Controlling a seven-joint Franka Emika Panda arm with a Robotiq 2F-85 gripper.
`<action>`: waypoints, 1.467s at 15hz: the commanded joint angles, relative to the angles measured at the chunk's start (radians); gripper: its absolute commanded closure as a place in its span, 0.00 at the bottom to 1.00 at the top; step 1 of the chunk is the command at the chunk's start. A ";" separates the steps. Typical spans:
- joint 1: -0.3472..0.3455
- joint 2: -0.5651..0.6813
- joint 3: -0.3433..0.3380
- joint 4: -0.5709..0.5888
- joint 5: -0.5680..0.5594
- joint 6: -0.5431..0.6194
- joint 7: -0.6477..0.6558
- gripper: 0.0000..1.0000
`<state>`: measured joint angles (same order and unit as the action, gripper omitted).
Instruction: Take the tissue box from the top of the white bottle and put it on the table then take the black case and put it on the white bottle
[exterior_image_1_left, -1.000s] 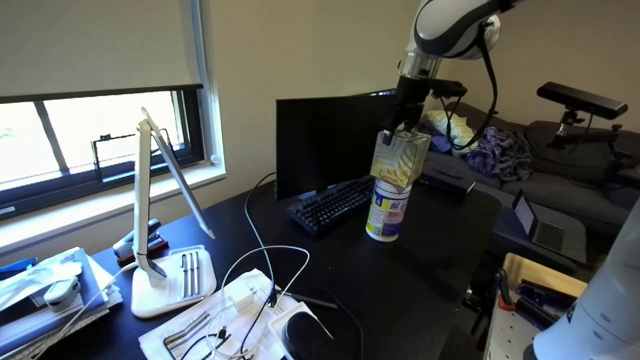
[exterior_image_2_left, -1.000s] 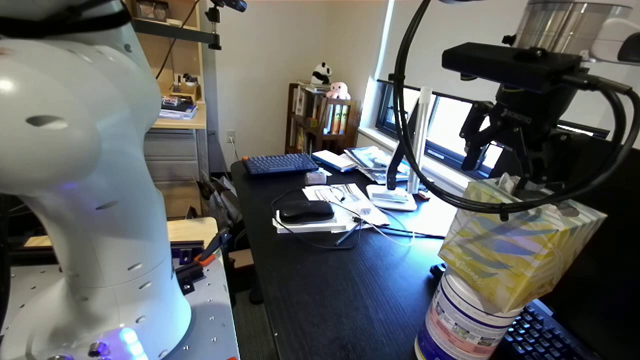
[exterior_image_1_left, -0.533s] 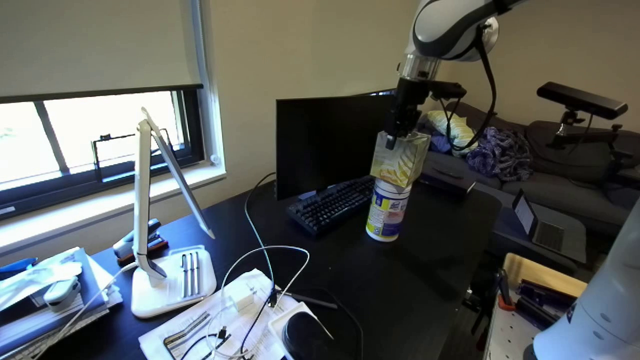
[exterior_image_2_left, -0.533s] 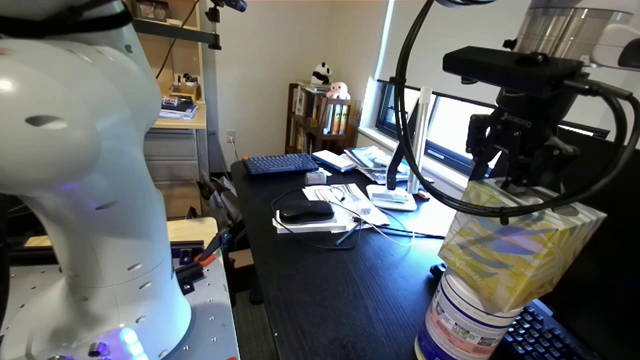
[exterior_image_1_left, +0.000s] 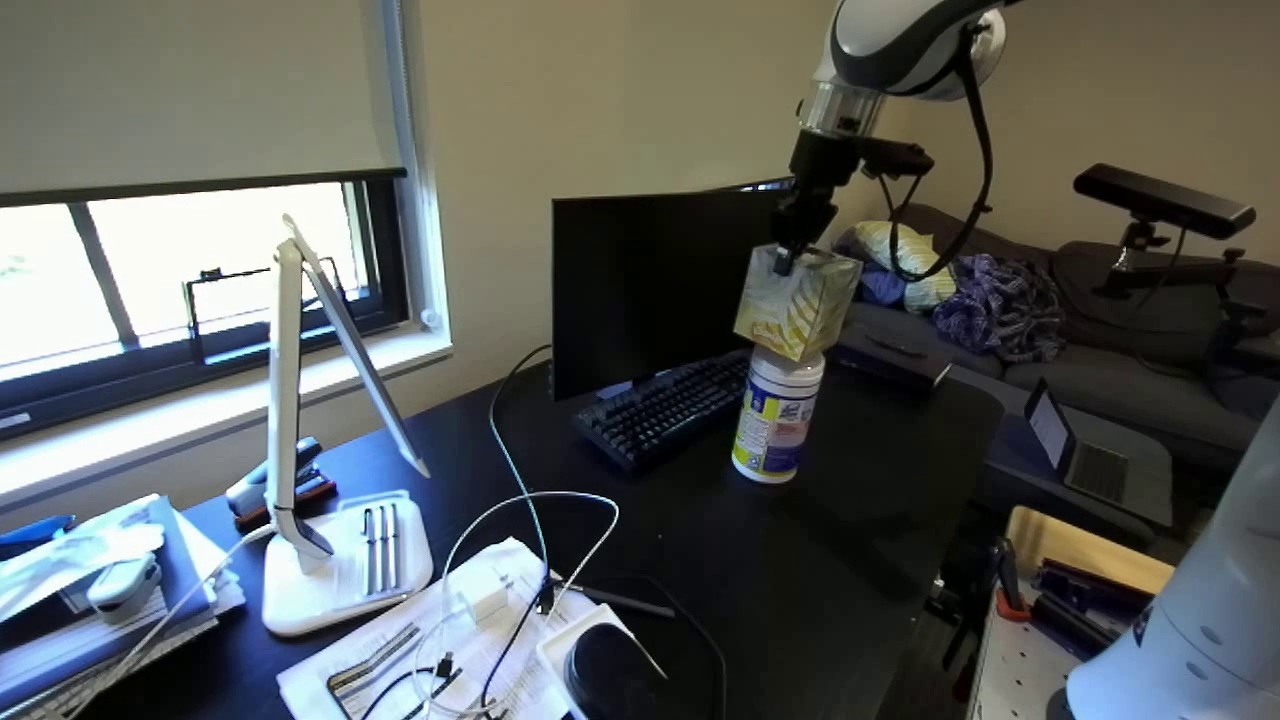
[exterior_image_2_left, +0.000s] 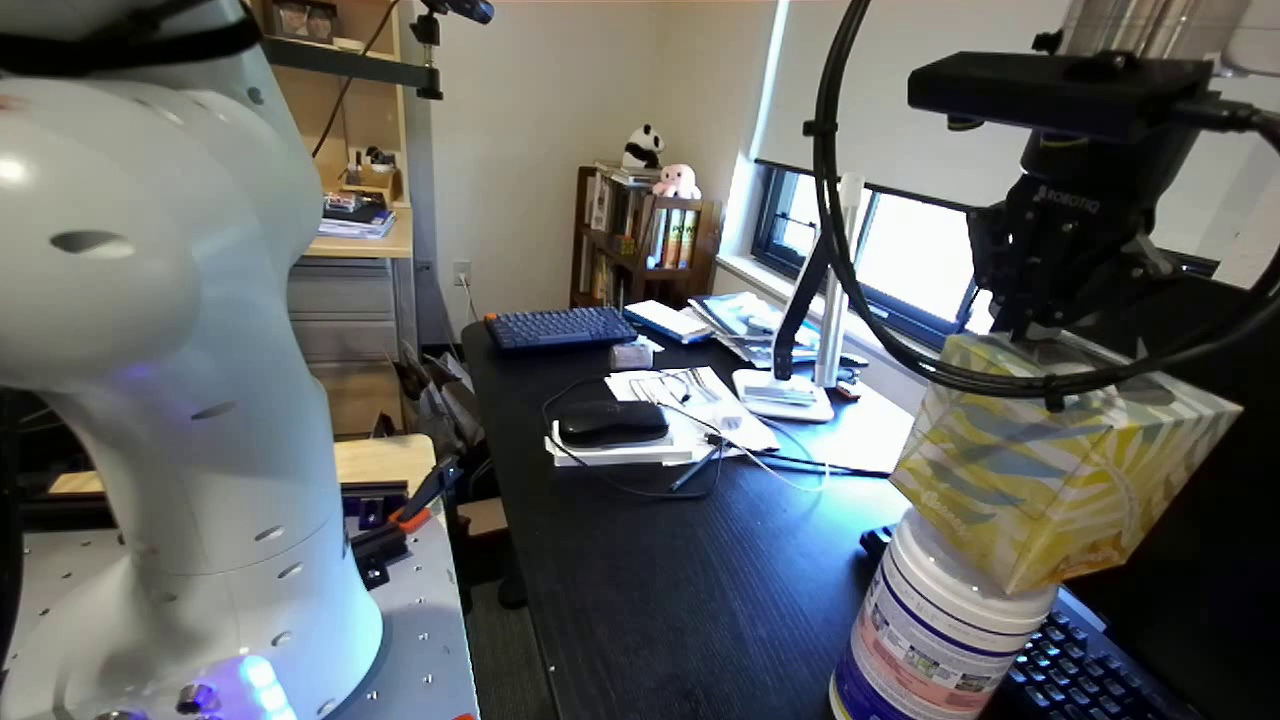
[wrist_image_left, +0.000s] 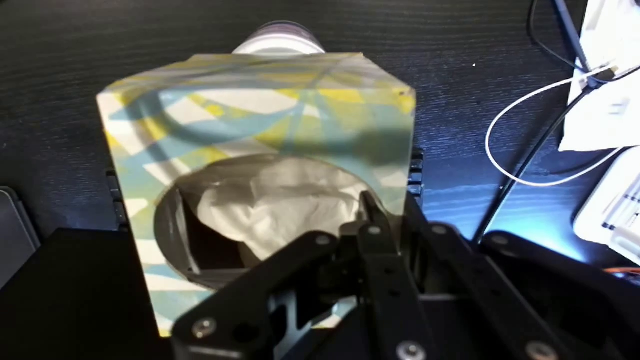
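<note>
The tissue box (exterior_image_1_left: 797, 312), patterned in yellow and pale blue, hangs tilted from my gripper (wrist_image_left: 389, 206). One finger is inside its top opening and the other outside, with the box's wall pinched between. Directly below stands the white bottle (exterior_image_1_left: 775, 425), upright, its cap (exterior_image_2_left: 965, 580) partly covered by the box. Whether box and cap still touch, I cannot tell. Over on the table (exterior_image_2_left: 680, 580), the black case (exterior_image_2_left: 612, 424) lies on a flat white box; an exterior view also catches the case (exterior_image_1_left: 615, 672) at its bottom edge. The wrist view does not show the case.
A keyboard (exterior_image_1_left: 665, 408) and a monitor (exterior_image_1_left: 655, 290) stand close behind the bottle. Loose cables (exterior_image_1_left: 600, 498) and papers (exterior_image_2_left: 690, 385) lie around the black case. A white desk lamp (exterior_image_1_left: 285, 400) rises beyond them. The gripper's cable loop (exterior_image_2_left: 900, 395) hangs beside the tissue box.
My gripper has closed on the tissue box's top edge. Box and gripper have since moved up a little, the box tilting, and more of the bottle's cap shows. The bottle has stayed put.
</note>
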<state>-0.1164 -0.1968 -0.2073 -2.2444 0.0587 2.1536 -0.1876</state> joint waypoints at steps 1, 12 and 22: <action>0.000 -0.055 0.017 0.014 0.012 -0.041 -0.009 0.95; 0.098 -0.074 0.109 -0.120 0.119 -0.022 0.037 0.95; 0.075 0.037 0.117 -0.169 0.102 0.019 0.122 0.90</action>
<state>-0.0339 -0.1594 -0.0976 -2.4144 0.1593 2.1750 -0.0650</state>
